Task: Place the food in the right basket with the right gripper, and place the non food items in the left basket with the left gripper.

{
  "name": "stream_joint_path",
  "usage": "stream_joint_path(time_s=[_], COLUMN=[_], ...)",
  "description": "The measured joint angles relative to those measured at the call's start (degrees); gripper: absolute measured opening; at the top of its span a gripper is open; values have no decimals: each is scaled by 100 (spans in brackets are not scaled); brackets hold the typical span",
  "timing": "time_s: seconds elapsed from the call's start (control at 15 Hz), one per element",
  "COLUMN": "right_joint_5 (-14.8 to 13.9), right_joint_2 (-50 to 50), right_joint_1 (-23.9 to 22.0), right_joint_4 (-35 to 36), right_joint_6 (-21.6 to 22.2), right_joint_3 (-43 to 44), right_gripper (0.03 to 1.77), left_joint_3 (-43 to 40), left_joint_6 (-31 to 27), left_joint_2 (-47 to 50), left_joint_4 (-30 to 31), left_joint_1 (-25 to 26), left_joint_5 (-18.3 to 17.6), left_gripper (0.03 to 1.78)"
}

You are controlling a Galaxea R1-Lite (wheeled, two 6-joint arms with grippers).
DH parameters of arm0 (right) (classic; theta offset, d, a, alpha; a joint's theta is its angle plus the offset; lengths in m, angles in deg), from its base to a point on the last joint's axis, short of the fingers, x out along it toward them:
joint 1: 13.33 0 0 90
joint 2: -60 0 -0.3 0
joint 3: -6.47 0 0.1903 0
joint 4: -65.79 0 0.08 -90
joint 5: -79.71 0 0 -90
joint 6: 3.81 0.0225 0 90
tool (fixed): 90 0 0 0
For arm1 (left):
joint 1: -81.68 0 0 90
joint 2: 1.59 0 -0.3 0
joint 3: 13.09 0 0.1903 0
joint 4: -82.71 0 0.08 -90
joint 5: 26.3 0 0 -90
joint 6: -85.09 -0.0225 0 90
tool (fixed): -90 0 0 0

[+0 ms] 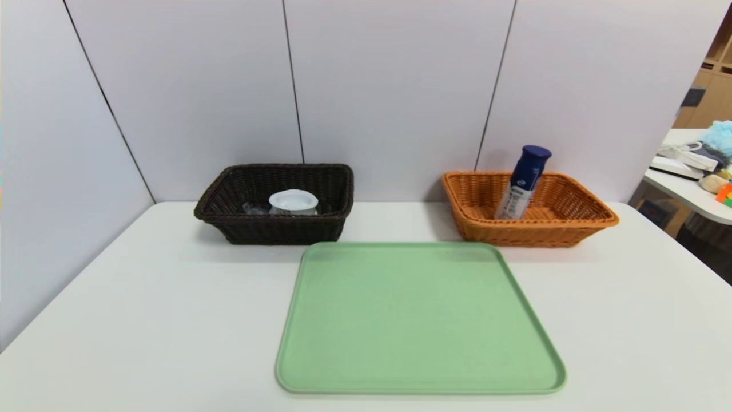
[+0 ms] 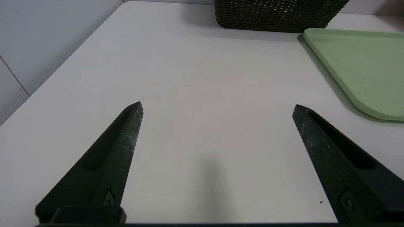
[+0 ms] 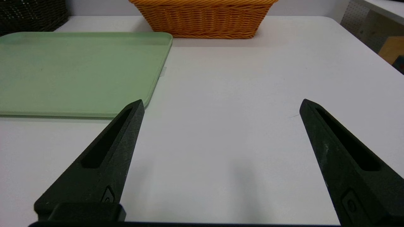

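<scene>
the bottle (image 1: 523,182) leans upright inside the orange basket (image 1: 577,220). the round white container (image 1: 293,202) lies in the dark basket (image 1: 229,214), with something pale beside it too unclear to name; the grey case cannot be made out. the green tray (image 1: 420,320) between the baskets holds nothing. the left gripper (image 2: 217,107) and right gripper (image 3: 221,104) each hang over the bare table (image 1: 143,320) with fingers spread wide and nothing held. sorting looks finished, or nearly so.
</scene>
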Motion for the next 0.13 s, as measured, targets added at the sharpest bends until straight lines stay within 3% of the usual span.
stream_joint_path(time_s=[0.13], right_joint_5=[7], right_joint_2=[0], right_joint_1=[0], right_joint_4=[-2], right_joint_6=[-12], right_joint_3=[0], right_gripper=[170], left_joint_3=[0], left_joint_6=[-2], left_joint_2=[0], left_joint_4=[0], left_joint_1=[-2], left_joint_5=[0], left_gripper=[169])
